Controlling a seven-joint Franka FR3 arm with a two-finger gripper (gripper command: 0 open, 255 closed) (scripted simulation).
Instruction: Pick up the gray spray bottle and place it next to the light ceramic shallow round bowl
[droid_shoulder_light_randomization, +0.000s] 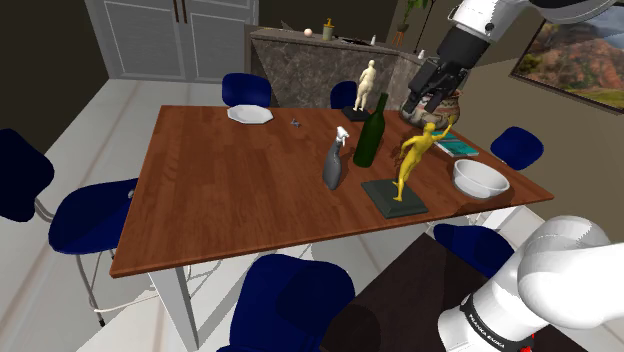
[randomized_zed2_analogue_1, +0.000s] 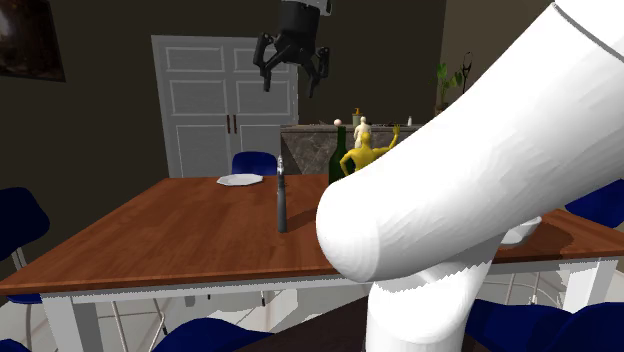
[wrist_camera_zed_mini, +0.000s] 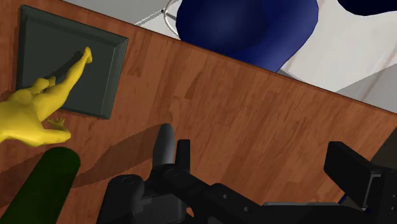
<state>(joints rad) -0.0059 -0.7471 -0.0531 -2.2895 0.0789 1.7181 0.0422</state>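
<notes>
Hand (randomized_zed2_analogue_1: 293, 85) splayed wide and empty, high over the table (droid_shoulder_light_randomization: 220, 200); grey spray bottle (droid_shoulder_light_randomization: 334, 165) upright (slim, narrow-necked).

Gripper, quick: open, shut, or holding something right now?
Gripper: open, holding nothing; the gray spray bottle stands on the table, not held.

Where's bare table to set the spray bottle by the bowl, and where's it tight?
Widest bare patch: the brown wooden table on the shoulder view's left, between the white plate and the near edge. By the white shallow round bowl, just a narrow strip separates it from the yellow figurine's dark square base. Crowded: dark green bottle, grey spray bottle, teal book.
</notes>
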